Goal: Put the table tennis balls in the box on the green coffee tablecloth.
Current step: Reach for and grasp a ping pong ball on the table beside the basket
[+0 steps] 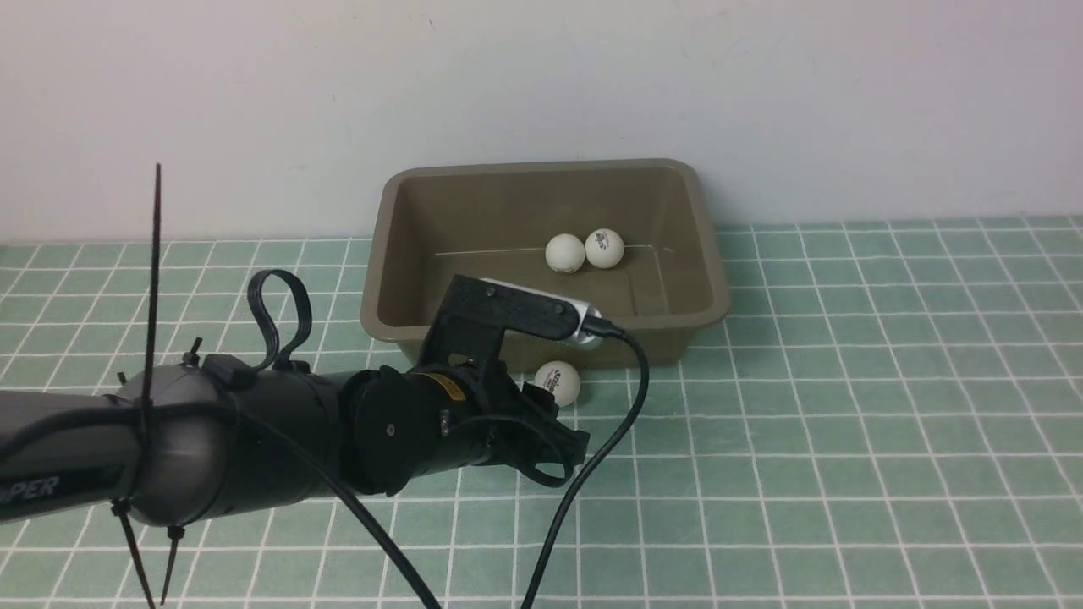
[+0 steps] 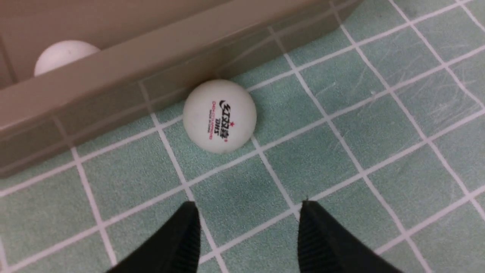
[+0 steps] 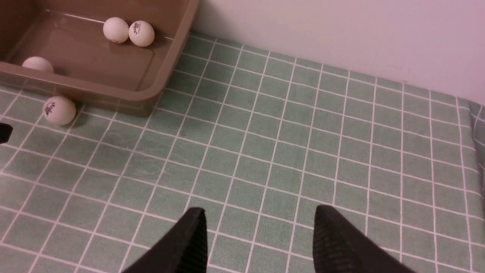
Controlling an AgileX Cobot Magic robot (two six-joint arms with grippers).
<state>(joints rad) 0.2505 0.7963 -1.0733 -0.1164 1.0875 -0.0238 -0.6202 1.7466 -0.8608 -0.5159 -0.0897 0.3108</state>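
The olive-brown box (image 1: 709,279) stands on the green coffee tablecloth (image 1: 846,381) near the wall. Two table tennis balls (image 1: 565,253) (image 1: 604,248) lie inside by its far wall. A third ball in the box shows in the right wrist view (image 3: 38,64). A fourth ball (image 1: 557,382) lies on the cloth against the box's near wall. My left gripper (image 1: 565,427) is open and empty, just short of this ball (image 2: 219,115) with its fingertips (image 2: 191,212) apart. My right gripper (image 3: 260,212) is open and empty above bare cloth, off to the box's right.
A white wall (image 1: 541,76) rises right behind the box. A black cable (image 1: 609,431) hangs from the left wrist camera over the cloth. The cloth's right edge (image 3: 471,125) shows in the right wrist view.
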